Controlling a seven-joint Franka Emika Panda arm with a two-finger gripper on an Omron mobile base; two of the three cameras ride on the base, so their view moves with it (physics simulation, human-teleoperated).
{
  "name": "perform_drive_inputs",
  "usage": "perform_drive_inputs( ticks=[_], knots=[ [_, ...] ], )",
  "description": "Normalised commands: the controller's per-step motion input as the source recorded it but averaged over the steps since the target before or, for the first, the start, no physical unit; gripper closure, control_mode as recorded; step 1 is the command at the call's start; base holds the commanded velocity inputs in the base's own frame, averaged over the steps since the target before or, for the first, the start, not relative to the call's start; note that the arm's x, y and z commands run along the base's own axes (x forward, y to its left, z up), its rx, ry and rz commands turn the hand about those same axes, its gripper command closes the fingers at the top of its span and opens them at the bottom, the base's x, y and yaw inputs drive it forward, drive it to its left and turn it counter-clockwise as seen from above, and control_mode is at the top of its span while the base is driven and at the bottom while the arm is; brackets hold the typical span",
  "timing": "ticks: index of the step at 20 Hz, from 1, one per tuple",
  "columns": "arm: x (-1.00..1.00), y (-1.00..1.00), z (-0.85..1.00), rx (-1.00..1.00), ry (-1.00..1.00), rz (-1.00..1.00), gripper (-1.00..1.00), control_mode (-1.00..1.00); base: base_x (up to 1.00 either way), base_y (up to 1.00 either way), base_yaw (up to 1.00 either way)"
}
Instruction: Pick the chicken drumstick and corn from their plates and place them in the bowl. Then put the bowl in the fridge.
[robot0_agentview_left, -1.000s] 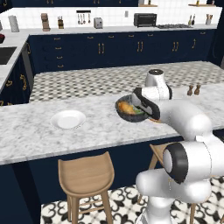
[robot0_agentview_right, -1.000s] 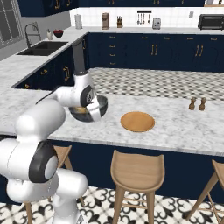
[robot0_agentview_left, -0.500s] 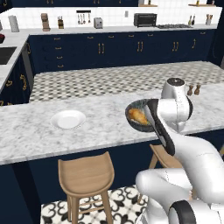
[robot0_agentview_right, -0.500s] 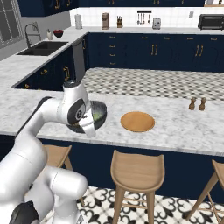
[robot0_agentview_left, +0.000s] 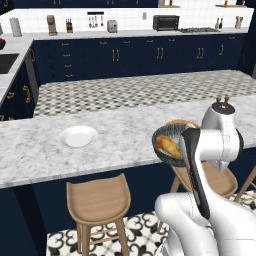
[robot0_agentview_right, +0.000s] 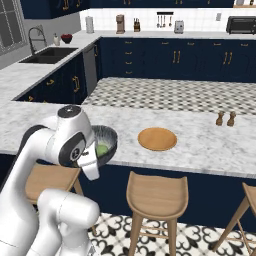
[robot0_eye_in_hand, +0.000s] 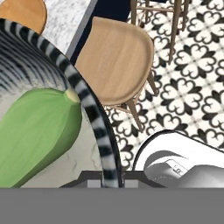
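Note:
The dark speckled bowl (robot0_agentview_left: 169, 145) hangs tilted in the air at the counter's front edge, with my gripper (robot0_eye_in_hand: 107, 176) shut on its striped rim (robot0_eye_in_hand: 89, 109). Inside lie the golden-brown chicken drumstick (robot0_agentview_left: 167, 146) and the green corn (robot0_eye_in_hand: 37, 133), which also shows as the green corn (robot0_agentview_right: 102, 149) in the bowl (robot0_agentview_right: 106, 140). On the marble counter the white plate (robot0_agentview_left: 78, 136) lies to the left and the orange-brown plate (robot0_agentview_right: 157, 138) to the right, both bare. The fridge is out of view.
Wooden stools (robot0_agentview_left: 98, 197) (robot0_agentview_right: 157, 189) stand along the counter's front, one stool (robot0_eye_in_hand: 116, 61) directly below the bowl. Salt and pepper shakers (robot0_agentview_right: 225, 119) stand on the counter's right part. Navy cabinets and a sink (robot0_agentview_right: 47, 54) line the far walls.
The arm has carried the bowl off the counter's middle toward the robot, to the front edge above the stools. Both plates have stayed in place.

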Motion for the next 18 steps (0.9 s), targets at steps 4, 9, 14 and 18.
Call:
perform_drive_inputs(
  ticks=[4, 9, 14, 18],
  knots=[
    [0.00, 0.00, 0.00, 0.00, 0.00, 0.00, 1.00, -1.00, 0.00, 0.00, 0.00],
    [0.00, 0.00, 0.00, 0.00, 0.00, 0.00, 1.00, -1.00, 0.00, 0.00, 0.00],
    [0.00, 0.00, 0.00, 0.00, 0.00, 0.00, 1.00, 1.00, -0.25, -0.02, -0.01],
    [0.00, 0.00, 0.00, 0.00, 0.00, 0.00, 1.00, 1.00, -0.67, -0.03, -0.14]
  ],
)
